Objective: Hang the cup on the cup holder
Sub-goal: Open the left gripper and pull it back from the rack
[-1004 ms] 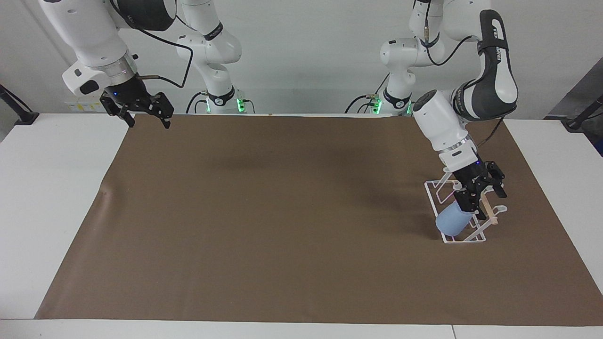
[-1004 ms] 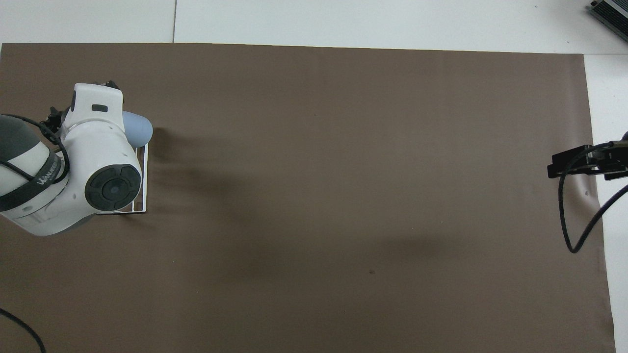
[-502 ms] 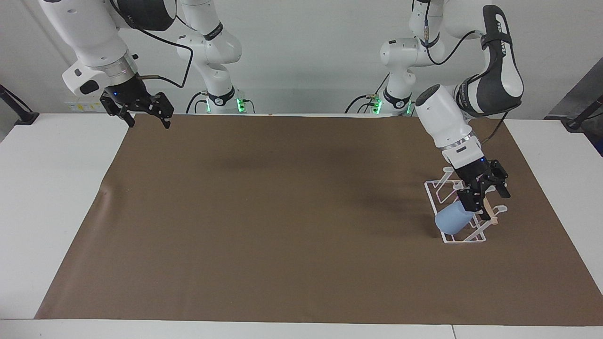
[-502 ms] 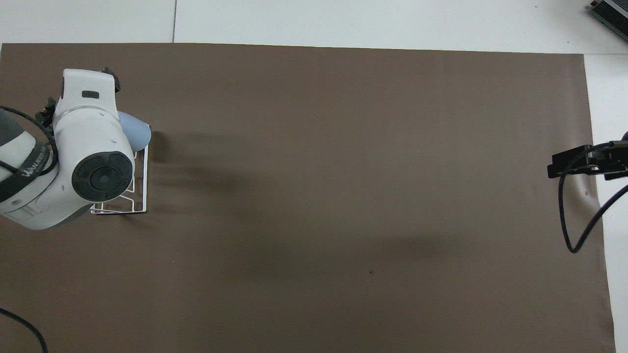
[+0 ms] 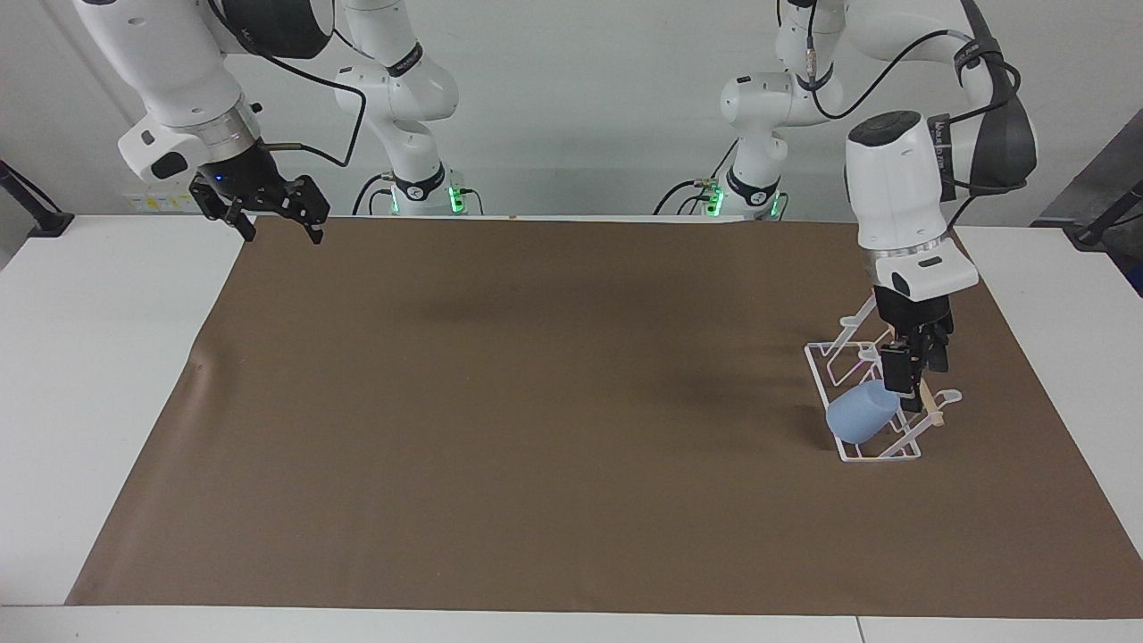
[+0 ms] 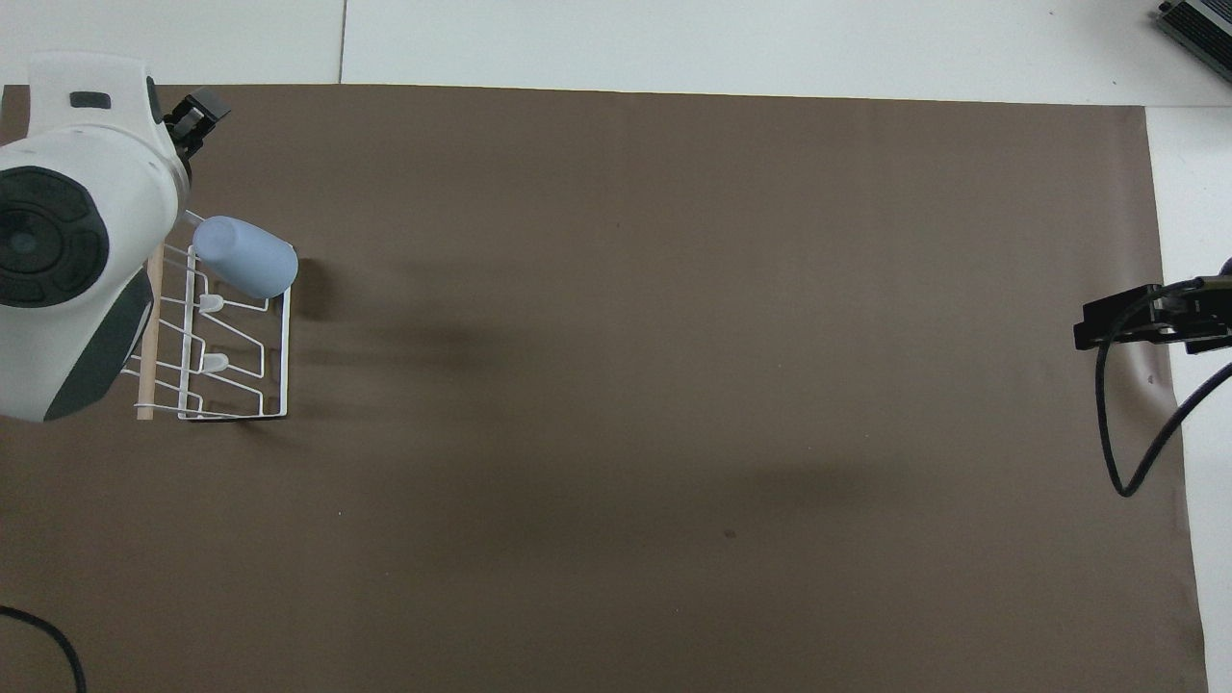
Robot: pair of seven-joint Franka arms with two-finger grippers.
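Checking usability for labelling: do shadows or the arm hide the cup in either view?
Facing view: the cup on the cup holder shows clearly, soft shadow beside it on the brown mat. Overhead view: cup unobstructed; the left arm covers part of the holder.

Open desk, one crowded corner

The rack [image 5: 880,406] with the cup [image 5: 862,415] on it (the left hand [image 5: 909,386] hangs just above) blocks the left arm's end; elsewhere the brown mat [image 5: 536,402] lies open.

Facing cam: high, across table, toward robots. Overhead: above robots, steeply down. Both share brown mat [image 5: 536,402], cup holder [image 6: 241,385].
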